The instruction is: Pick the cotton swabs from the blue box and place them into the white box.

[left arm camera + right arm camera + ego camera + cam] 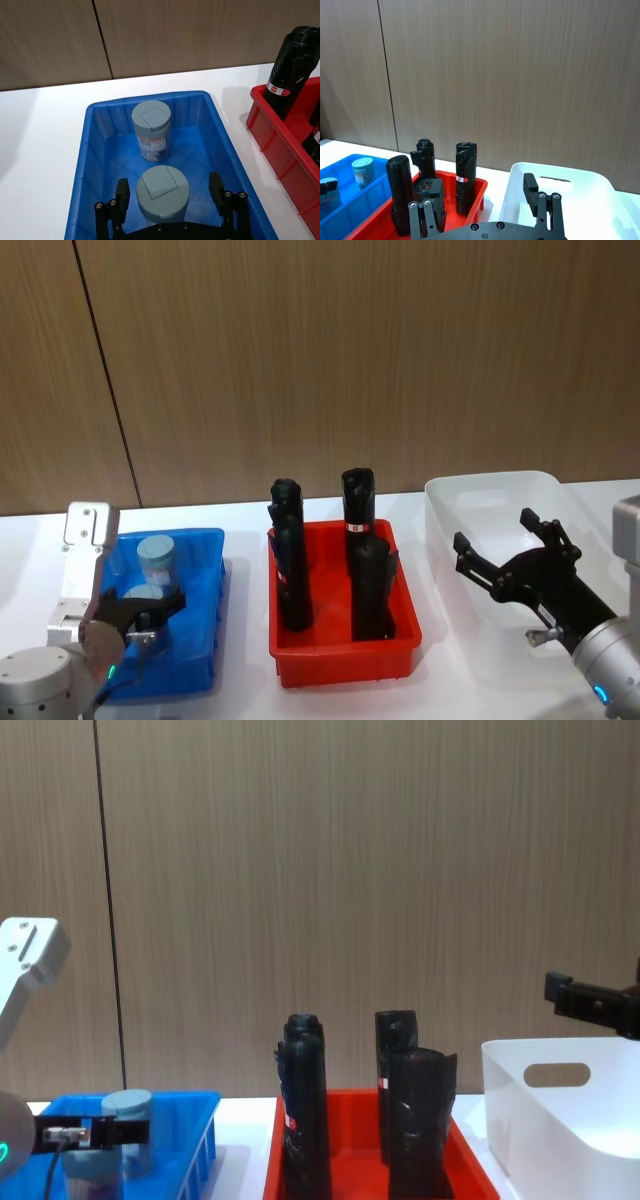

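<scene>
plainly, white table [245, 530], wood-panelled wall [350, 360], left claw [169, 194] astride cotton swabs [162, 184]

Nearer jar of cotton swabs [163, 192], in the blue box [95, 150]: body and label hidden under its lid. Farther jar [151, 131], same box: we cannot read the label print. Blue box, near wall: hidden behind the left hand [169, 191]. White box [560, 1120], right of the blue box: far end in view.
</scene>
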Motion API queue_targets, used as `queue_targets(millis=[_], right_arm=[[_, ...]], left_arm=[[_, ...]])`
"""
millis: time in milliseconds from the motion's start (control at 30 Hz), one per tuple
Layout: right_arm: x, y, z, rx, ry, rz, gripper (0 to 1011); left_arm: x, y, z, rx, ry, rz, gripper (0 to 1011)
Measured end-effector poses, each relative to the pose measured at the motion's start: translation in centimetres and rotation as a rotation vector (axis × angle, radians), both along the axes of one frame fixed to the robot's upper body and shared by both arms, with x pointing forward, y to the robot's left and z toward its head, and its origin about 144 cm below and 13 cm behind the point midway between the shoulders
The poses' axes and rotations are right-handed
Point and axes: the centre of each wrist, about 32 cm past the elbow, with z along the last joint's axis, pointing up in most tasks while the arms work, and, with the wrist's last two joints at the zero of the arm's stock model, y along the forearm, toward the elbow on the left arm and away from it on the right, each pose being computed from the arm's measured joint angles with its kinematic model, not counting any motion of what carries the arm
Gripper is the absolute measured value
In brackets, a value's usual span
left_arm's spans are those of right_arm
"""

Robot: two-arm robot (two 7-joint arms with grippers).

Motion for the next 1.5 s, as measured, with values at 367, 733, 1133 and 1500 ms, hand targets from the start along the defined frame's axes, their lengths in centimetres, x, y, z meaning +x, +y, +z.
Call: queue_targets(millis=[367,733,1133,1500], right_arm=[[0.0,0.0,0.0,0.000,0.000,0.000,1002],[0.0,0.0,0.0,0.000,0.000,0.000,1002],[0.0,0.0,0.0,0.000,0.000,0.000,1002],[0.0,0.0,0.0,0.000,0.000,0.000,1002]], left_arm=[[0.2,0.2,0.1,0.017,0.026,0.003,1004],[0.4,0.4,0.0,0.023,0.048,0.007,1004],[0.9,0.5,-0.6,0.012,0.055,-0.001,926],[1.2,0.4,-1.0,0.005,0.043,-0.003,669]])
